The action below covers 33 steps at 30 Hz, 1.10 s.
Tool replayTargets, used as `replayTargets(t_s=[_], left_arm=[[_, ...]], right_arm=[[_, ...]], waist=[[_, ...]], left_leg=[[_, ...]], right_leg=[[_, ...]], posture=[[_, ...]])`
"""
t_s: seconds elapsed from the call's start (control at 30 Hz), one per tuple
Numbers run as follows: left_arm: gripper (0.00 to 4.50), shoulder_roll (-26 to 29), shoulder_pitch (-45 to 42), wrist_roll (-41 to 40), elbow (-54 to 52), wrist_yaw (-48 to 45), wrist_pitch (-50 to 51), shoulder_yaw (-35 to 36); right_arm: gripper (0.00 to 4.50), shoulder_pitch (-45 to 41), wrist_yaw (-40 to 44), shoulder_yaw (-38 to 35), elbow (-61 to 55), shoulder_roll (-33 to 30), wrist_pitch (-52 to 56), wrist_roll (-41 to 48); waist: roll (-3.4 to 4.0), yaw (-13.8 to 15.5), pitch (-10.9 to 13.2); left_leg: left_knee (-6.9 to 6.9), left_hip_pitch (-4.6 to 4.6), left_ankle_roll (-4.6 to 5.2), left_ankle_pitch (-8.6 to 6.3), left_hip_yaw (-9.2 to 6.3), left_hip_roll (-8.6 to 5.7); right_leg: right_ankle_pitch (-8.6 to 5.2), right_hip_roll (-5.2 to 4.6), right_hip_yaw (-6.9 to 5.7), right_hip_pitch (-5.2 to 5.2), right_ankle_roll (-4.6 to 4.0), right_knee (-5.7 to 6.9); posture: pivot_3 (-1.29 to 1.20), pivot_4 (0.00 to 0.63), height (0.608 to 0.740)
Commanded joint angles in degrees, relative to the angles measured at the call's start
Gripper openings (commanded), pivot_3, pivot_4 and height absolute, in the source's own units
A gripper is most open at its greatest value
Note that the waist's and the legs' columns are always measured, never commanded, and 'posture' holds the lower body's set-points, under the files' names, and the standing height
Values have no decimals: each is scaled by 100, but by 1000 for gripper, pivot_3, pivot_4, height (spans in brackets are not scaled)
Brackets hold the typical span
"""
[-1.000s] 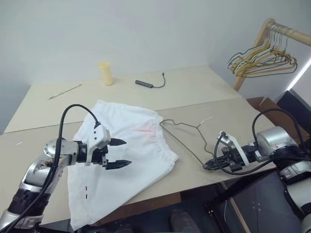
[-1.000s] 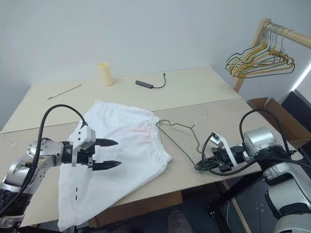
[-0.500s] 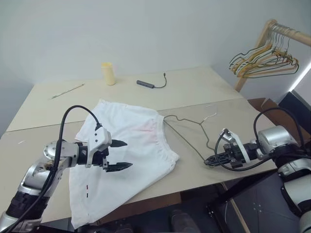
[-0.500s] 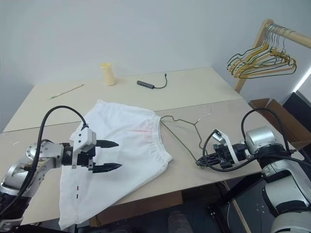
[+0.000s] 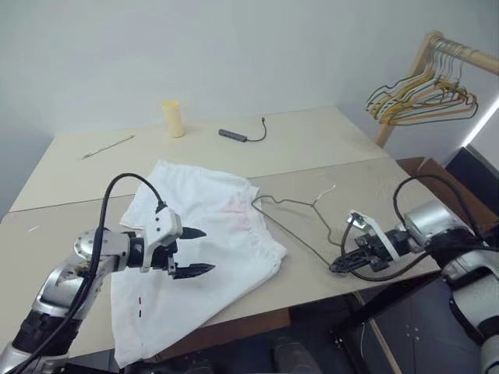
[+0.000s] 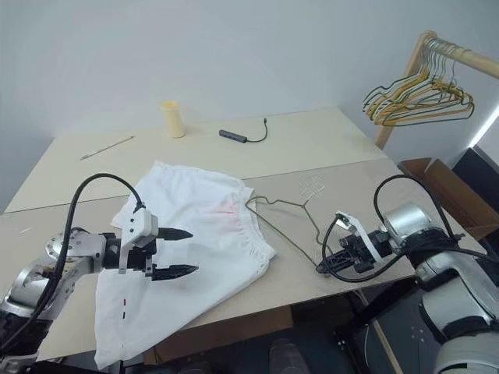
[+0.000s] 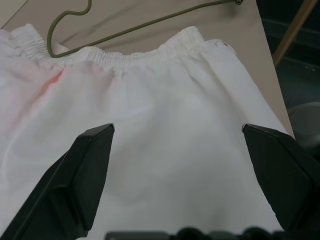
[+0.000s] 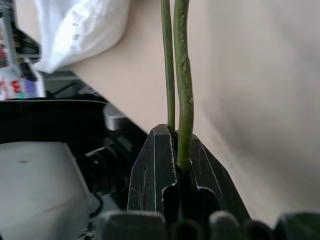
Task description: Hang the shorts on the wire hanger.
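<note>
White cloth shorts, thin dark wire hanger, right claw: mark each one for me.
White cloth shorts (image 5: pixel 222 234): left eye view, on the flat cloth below the waistband.
Thin dark wire hanger (image 5: pixel 300 243): left eye view, on its long bottom wire.
Right claw (image 5: pixel 338 266): left eye view, at the fingertips shut on the hanger's corner.

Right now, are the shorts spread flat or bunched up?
Mostly spread. The shorts lie flat on the table, gathered waistband toward the wire hanger, one far corner folded over, hem end hanging off the near edge.
</note>
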Motion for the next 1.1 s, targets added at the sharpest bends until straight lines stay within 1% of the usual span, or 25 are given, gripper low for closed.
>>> replayTargets(t_s=[0.03,0.13,0.23,0.43,0.6,0.73,0.83,1.0,1.07,1.1], left_arm=[[4472,8,-47,6,-188,58,-39,22],[4472,21,16,4,-259,117,-29,36],[4472,52,140,-28,-369,169,-9,90],[4472,61,289,-54,-498,252,0,114],[4472,16,233,-18,-444,268,-41,20],[4472,-10,178,9,-416,271,-55,-34],[4472,-11,204,19,-435,273,-66,-36],[4472,-46,251,104,-450,304,-107,-115],[4472,-78,228,125,-473,312,-98,-158],[4472,-88,216,121,-480,302,-96,-165]], right_arm=[[0,-493,350,-80,915,281,-624,-462],[0,-764,352,-106,1518,446,-1041,-733],[0,-863,353,-75,1735,459,-1216,-744],[0,-678,353,227,1346,203,-1165,-275],[0,-648,353,498,1051,168,-1160,28],[0,-843,353,503,1420,436,-1252,-131],[0,-887,353,525,1537,442,-1471,-120],[0,-835,353,972,1218,198,-1728,501],[0,-912,353,1090,1233,241,-1674,727],[0,-993,353,1040,1427,369,-1639,717]], waist=[[0,4,0],[0,17,0],[1,46,0],[5,128,1],[9,144,1],[9,150,0],[10,160,0],[11,180,1],[11,179,1],[11,168,1]], left_leg=[[0,2,0,0,0,0],[0,0,0,0,-1,-3],[0,-4,1,-1,-4,-6],[0,-1,2,-2,-6,-4],[0,5,2,-1,-3,-4],[1,4,2,-2,-3,-5],[2,4,2,-1,-3,-5],[2,3,2,-2,-4,-6],[1,3,2,-2,-4,-5],[2,5,2,-2,-5,-5]], right_leg=[[9,2,0,1,-15,1],[15,-1,0,1,-25,0],[16,-7,-1,-1,-26,-1],[17,-7,-2,-1,-28,3],[17,-1,-1,3,-28,3],[17,-2,-1,4,-28,1],[18,-2,-1,3,-29,3],[18,-4,-2,3,-29,2],[18,-4,-2,3,-29,1],[18,-3,-2,5,-29,1]], posture=[[-157,0,740],[-140,0,740],[-130,0,740],[-126,0,740],[-138,0,740],[-136,0,740],[-128,0,740],[-127,0,740],[-123,0,740],[-122,0,740]])
